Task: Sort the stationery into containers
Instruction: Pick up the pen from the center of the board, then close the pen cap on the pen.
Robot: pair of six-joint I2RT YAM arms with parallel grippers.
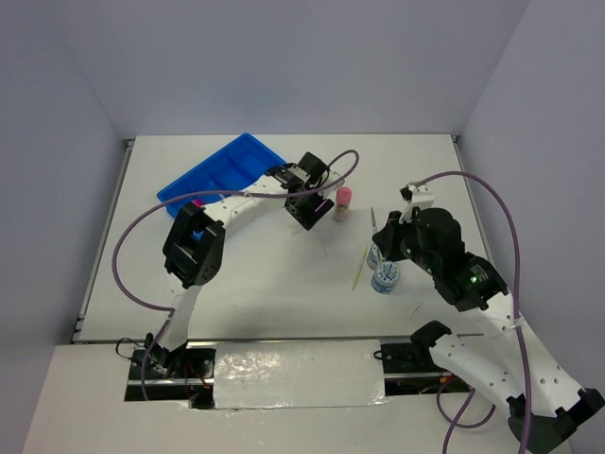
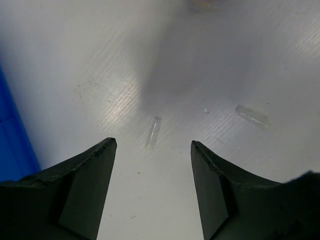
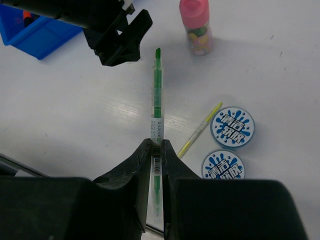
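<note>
My right gripper point(image 3: 156, 142) is shut on a thin green pen point(image 3: 157, 95) with a clear barrel, and the pen points away over the table. Beside it lie a thin yellow pen point(image 3: 200, 130) and two round blue-white tubs point(image 3: 232, 126) point(image 3: 223, 166). A pink-capped little bottle point(image 3: 195, 25) stands upright farther off. My left gripper point(image 2: 152, 145) is open above bare table, with nothing between its fingers. From above, it hangs point(image 1: 319, 210) just left of the bottle point(image 1: 343, 202). The blue tray point(image 1: 227, 170) lies at the back left.
Two small clear plastic pieces point(image 2: 153, 132) point(image 2: 252, 116) lie on the table under the left gripper. The tray's edge point(image 2: 12, 135) shows at the left of the left wrist view. The left arm's purple cable point(image 1: 132, 255) loops over the table's left side.
</note>
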